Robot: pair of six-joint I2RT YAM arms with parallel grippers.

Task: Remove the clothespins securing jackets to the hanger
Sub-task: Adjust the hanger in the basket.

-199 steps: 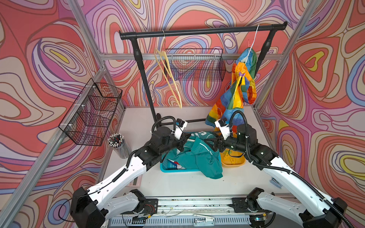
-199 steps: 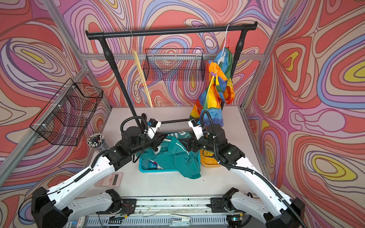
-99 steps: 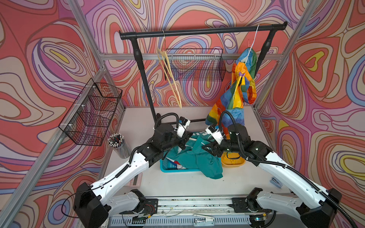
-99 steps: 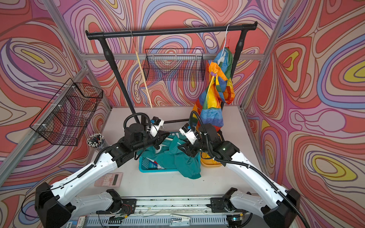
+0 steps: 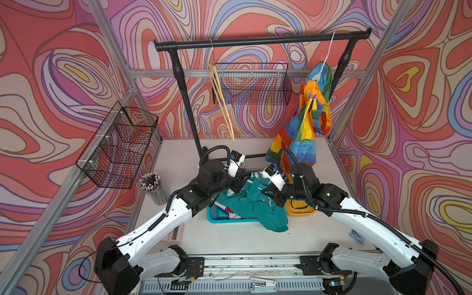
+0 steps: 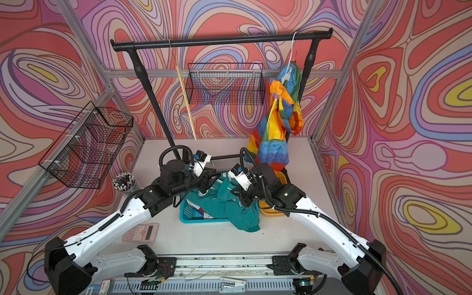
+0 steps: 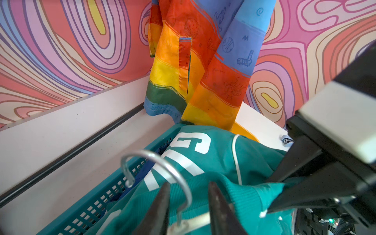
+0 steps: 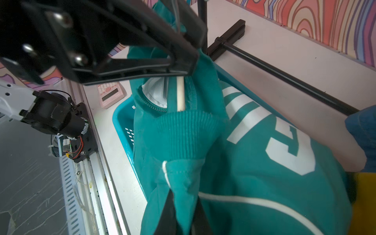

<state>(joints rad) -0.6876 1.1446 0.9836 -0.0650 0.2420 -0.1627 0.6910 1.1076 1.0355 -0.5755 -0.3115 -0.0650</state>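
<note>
At frame centre in both top views, the teal jacket slumps on its hanger, half over the turquoise basket on the worktop. The right tool is pinched shut on a shoulder fold, probably to steady the garment. The left tool has its jaws parted either side of the hanger hook, gripping nothing. No pin shows on this jacket; the only purple clothespin visible bites the rainbow jacket hanging from the rail, upper right.
</note>
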